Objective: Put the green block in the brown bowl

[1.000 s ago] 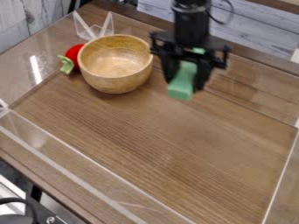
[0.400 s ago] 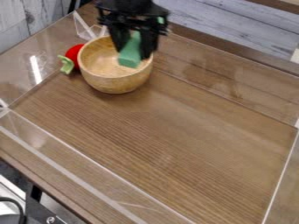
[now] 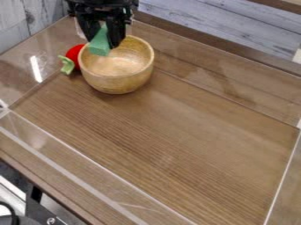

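Positioning for release in hand: one green block (image 3: 100,41), clasped in the gripper (image 3: 99,32), its jaws partly parted around it, held above the far-left rim of the brown bowl (image 3: 118,83); next required, slight centring, lowering and letting go.

- The block (image 3: 99,40) was green.
- The bowl (image 3: 118,67) was light brown, paler and yellower than the table.
- The table (image 3: 165,132) was a warm mid-brown, streaked with wood grain.
- The robot arm (image 3: 100,10) was black.
- The toy (image 3: 72,58) beside the bowl was red with green.
- The planked surface (image 3: 253,31) behind the table was whitish grey, with darker lines between its planks.
- The cables (image 3: 14,211) at the lower left corner were black.
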